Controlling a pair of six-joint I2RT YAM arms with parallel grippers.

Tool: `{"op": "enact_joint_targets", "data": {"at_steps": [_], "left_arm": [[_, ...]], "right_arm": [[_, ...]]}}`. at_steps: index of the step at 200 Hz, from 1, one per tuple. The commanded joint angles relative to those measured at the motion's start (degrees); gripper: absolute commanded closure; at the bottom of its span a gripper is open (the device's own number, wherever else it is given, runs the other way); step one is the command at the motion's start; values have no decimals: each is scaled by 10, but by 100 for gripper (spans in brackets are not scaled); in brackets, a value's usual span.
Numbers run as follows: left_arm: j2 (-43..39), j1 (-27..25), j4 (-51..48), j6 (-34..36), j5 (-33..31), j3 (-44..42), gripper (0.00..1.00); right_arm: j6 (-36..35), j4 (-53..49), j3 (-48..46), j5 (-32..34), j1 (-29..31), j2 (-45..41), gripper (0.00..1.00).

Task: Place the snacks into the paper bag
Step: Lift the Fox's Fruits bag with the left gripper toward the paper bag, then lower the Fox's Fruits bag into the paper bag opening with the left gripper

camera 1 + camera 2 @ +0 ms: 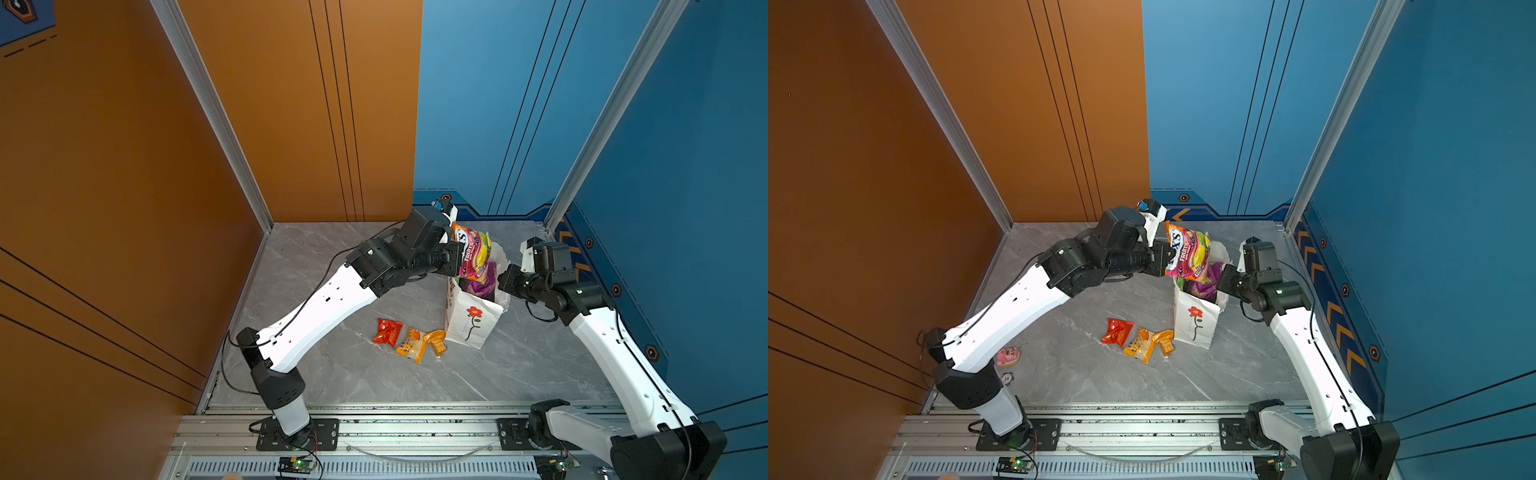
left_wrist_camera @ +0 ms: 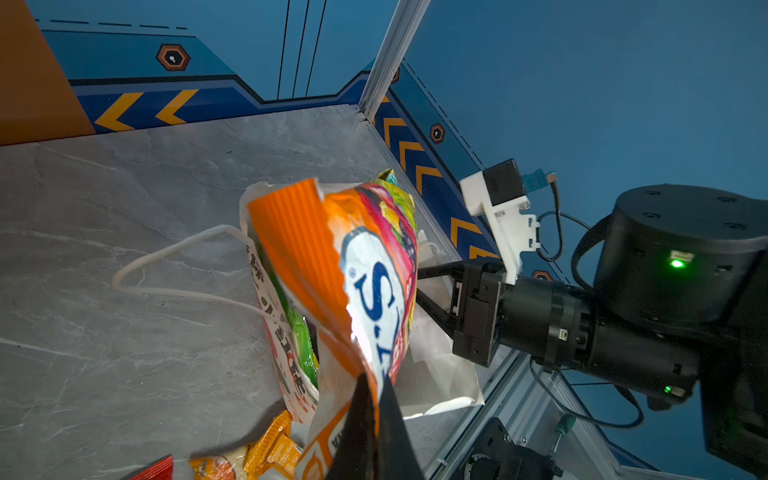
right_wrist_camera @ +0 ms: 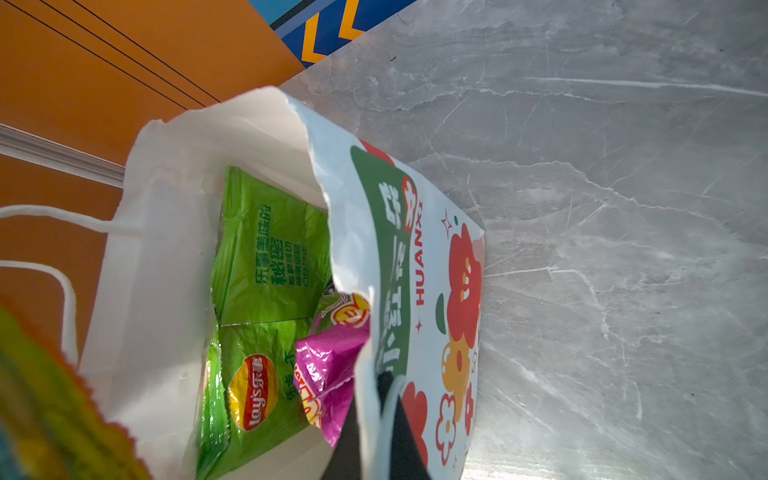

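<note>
Front of worktop: pink toy, poker chip. Beyond, red-orange packet and orange-yellow packets lie beside the paper bag. Right end effector pinches its rim; left end effector pinches the FOX'S packet over the mouth, above green packets and purple packet.

Robotics lab test cell. A white-and-black left arm and right arm are mounted on an aluminium rail along the front of a grey marble-look tabletop. Orange panels and blue panels, joined by aluminium corner posts, box it in, with yellow chevron stripes printed low down. A circuit board with a green light sits by the rail
</note>
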Motion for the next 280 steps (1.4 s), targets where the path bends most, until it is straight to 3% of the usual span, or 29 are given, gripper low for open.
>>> {"op": "enact_joint_targets", "data": {"at_steps": [1, 64, 106, 169, 280], "left_arm": [[24, -7, -50, -6, -20, 64, 100], [129, -7, -160, -14, -14, 207, 100], [169, -6, -181, -10, 2, 265, 100], [234, -4, -185, -24, 51, 329, 100], [292, 3, -184, -54, 59, 366, 100]], "right_arm": [[-8, -13, -9, -3, -1, -13, 93], [-8, -11, -10, -4, -2, -15, 93], [-9, -11, -15, -4, -5, -19, 92], [-6, -9, -17, -5, -4, -20, 93], [-2, -2, -23, -8, -4, -19, 92]]}}
